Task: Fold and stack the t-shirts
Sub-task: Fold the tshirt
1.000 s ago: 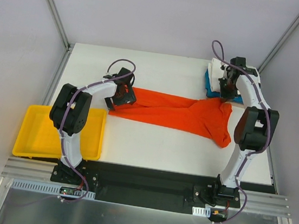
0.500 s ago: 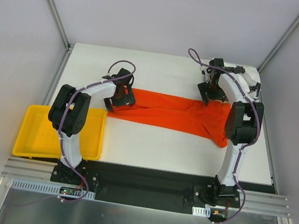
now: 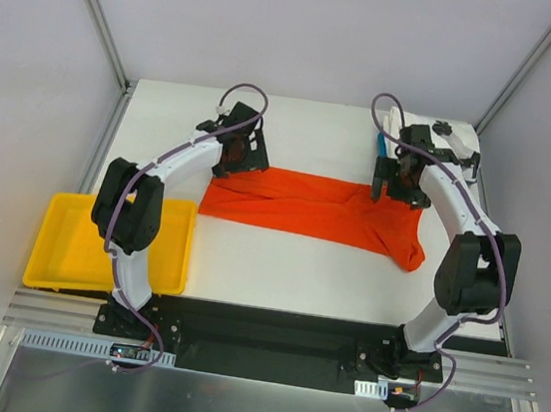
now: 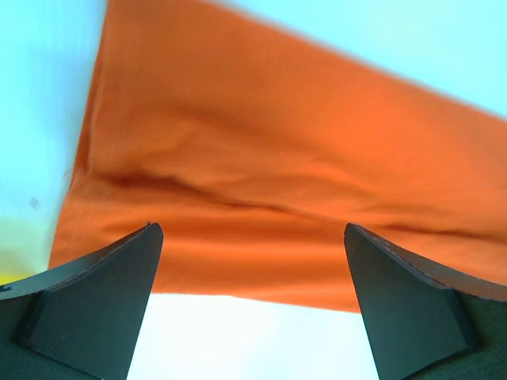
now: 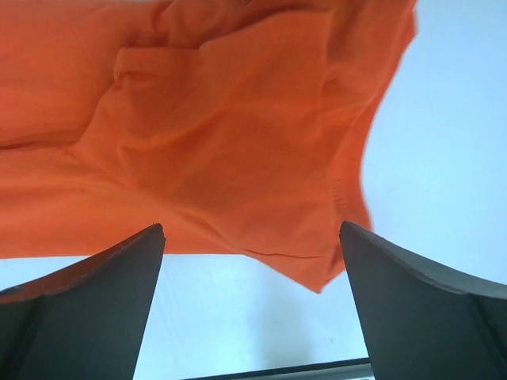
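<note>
Both my pairs of jaws stand spread wide with nothing between them. My left gripper point(image 3: 240, 151) hangs over the far left end of the orange t-shirt point(image 3: 306, 205), which lies stretched in a long band across the middle of the white table point(image 3: 278, 267). My right gripper point(image 3: 399, 181) hangs over the shirt's bunched right end, where a sleeve trails toward the near edge. A white and teal pile point(image 3: 390, 130) sits behind that arm. On my left, a yellow tray point(image 3: 69, 251) overhangs the table's edge.

Both arms lifted off the orange shirt point(image 3: 311, 205), right fingers point(image 5: 95, 309) released.
</note>
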`<state>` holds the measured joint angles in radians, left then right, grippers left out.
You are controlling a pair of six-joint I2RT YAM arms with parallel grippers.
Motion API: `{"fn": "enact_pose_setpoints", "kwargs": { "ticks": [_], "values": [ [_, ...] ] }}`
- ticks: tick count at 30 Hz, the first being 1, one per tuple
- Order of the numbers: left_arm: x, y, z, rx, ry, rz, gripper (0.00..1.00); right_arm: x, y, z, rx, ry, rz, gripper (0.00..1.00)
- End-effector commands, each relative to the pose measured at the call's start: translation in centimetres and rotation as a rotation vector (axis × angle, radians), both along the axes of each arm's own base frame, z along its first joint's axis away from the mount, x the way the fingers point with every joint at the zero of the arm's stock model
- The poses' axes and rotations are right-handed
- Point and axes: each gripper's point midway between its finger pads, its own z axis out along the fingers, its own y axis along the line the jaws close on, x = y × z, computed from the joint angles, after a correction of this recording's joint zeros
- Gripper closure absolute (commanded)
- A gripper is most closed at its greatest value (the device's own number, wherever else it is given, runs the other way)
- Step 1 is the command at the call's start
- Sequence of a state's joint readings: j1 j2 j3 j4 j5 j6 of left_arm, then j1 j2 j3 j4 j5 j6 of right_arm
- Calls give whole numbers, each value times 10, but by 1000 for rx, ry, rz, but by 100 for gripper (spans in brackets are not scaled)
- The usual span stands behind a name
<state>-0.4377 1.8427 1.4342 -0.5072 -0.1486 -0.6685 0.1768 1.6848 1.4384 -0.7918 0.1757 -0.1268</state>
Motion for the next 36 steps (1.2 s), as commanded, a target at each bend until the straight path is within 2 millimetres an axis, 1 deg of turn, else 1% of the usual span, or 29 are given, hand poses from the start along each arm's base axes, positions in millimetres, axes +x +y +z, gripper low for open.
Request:
{"fn": "enact_pose_setpoints", "kwargs": {
  "ticks": [1, 3, 6, 7, 8, 9, 10, 12, 13, 15, 16, 17, 18, 19, 20, 21, 22, 24, 25, 26, 27, 28, 29, 30, 31, 32, 33, 34, 36],
  "values": [
    [26, -14, 0, -6, -14, -61, 1, -11, 24, -39, 144, 98, -157, 3],
    [34, -22, -9, -29, 6, -76, 1, -15, 25, -55, 146, 146, -185, 3],
    [33, -23, -31, -39, 60, -67, 0, -23, 33, -76, 186, 214, -232, 4],
    [28, -24, -40, -47, 91, -64, 1, -22, 38, -80, 216, 224, -245, 4],
    [24, -24, -46, -50, 108, -65, 1, -23, 48, -83, 266, 248, -243, 3],
    [19, -24, -50, -55, 127, -67, 1, -23, 52, -89, 291, 266, -252, 4],
    [9, -22, -59, -56, 160, -63, 1, -20, 57, -91, 335, 269, -260, 4],
    [-5, -24, -66, -71, 200, -72, 1, -15, 62, -95, 367, 272, -285, 3],
    [-21, -21, -73, -74, 238, -73, 1, -11, 69, -97, 401, 276, -278, 4],
    [-41, -22, -76, -91, 277, -78, 1, -5, 79, -98, 445, 282, -242, 3],
    [-60, -17, -79, -90, 305, -71, 1, -6, 87, -102, 451, 302, -224, 4],
    [-70, -19, -79, -90, 313, -82, 1, 2, 90, -97, 445, 284, -189, 3],
    [-80, -20, -79, -95, 323, -90, 0, 2, 93, -97, 434, 286, -169, 4],
    [-96, -16, -77, -97, 337, -94, 1, 1, 98, -100, 428, 310, -147, 4],
    [-107, -21, -76, -101, 344, -115, 1, 7, 103, -96, 432, 298, -122, 4],
    [-116, -22, -75, -104, 352, -126, 1, 9, 106, -96, 429, 301, -90, 3],
    [-132, -22, -74, -113, 369, -133, 1, 7, 111, -96, 418, 311, -60, 4],
    [-157, -35, -73, -137, 402, -182, 1, 13, 116, -98, 396, 316, 5, 4],
    [-172, -38, -73, -144, 423, -186, 1, 9, 122, -98, 386, 335, 40, 3],
    [-181, -42, -74, -144, 433, -196, 1, 10, 124, -105, 372, 359, 64, 3],
    [-196, -52, -70, -153, 442, -239, 1, 21, 126, -98, 355, 330, 93, 3],
    [-207, -54, -72, -154, 463, -235, 1, 21, 127, -98, 315, 342, 157, 4],
    [-215, -58, -71, -159, 471, -246, 1, 26, 126, -98, 287, 339, 187, 4],
    [-223, -63, -67, -174, 474, -267, 1, 46, 131, -95, 269, 312, 213, 3],
    [-239, -67, -66, -183, 501, -284, 1, 39, 132, -94, 253, 364, 247, 4],
    [-248, -69, -65, -190, 514, -294, 1, 41, 136, -94, 257, 377, 271, 4],
    [-254, -70, -61, -198, 506, -308, 1, 42, 142, -101, 263, 396, 295, 4],
    [-267, -69, -63, -190, 526, -318, 1, 46, 151, -93, 254, 381, 337, 4],
    [-276, -67, -60, -199, 526, -324, 1, 48, 161, -91, 227, 370, 431, 4]
  ]
}}
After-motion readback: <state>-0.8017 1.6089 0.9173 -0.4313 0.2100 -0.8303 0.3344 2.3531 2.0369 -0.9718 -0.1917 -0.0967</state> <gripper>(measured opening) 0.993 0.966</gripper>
